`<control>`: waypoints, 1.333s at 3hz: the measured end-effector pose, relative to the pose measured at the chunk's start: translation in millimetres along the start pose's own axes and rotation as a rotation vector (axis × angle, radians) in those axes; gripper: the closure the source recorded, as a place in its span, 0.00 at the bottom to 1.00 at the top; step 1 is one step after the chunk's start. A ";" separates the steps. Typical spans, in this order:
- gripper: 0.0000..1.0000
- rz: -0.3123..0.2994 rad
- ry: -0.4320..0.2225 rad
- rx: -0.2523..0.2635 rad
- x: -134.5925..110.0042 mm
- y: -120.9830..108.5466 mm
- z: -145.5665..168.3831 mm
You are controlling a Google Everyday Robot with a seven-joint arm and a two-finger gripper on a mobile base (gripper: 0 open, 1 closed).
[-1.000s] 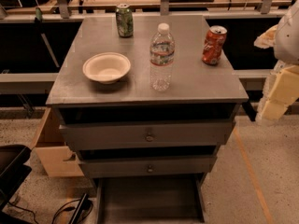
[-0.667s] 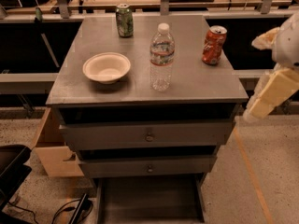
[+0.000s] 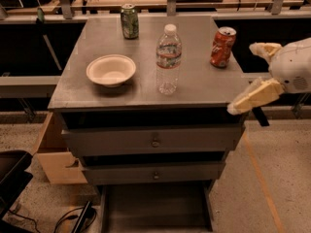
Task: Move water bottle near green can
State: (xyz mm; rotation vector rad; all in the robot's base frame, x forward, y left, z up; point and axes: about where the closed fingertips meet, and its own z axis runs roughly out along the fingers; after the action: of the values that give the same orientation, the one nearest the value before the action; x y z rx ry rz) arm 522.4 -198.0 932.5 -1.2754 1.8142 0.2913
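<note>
Nearest, below and left of the claw: grey metal cabinet with two shut drawers under a flat grey top. Two-finger gripper with pale yellowish pads on a white wrist, off the top's right front corner; jaws spread wide, holding nothing, touching nothing. Left of the claw and slightly beyond: tall clear plastic water bottle with white cap and red-banded label, upright near the middle of the top. Further left, past the bottle: shallow cream-coloured bowl. Just beyond the claw, closer to it than the bottle: red-orange soda can, upright by the right edge. Farthest, beyond and well to the left: small green drink can with silver top, upright at the rear edge, well apart from the bottle. Judged progress: approach stage only, nothing accomplished yet. Left to do: reach leftward, close on the bottle, carry it rearward, set it upright beside the green can.
</note>
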 end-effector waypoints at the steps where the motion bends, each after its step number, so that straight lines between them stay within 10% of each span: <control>1: 0.00 0.018 -0.275 0.049 -31.2 -24.9 18.9; 2: 0.00 0.047 -0.463 0.062 -60.3 -33.3 22.8; 4: 0.00 0.081 -0.475 0.003 -70.3 -27.5 51.0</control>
State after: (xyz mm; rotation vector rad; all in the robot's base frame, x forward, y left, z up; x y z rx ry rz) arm 578.6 -133.3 963.3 -1.0249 1.4564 0.5830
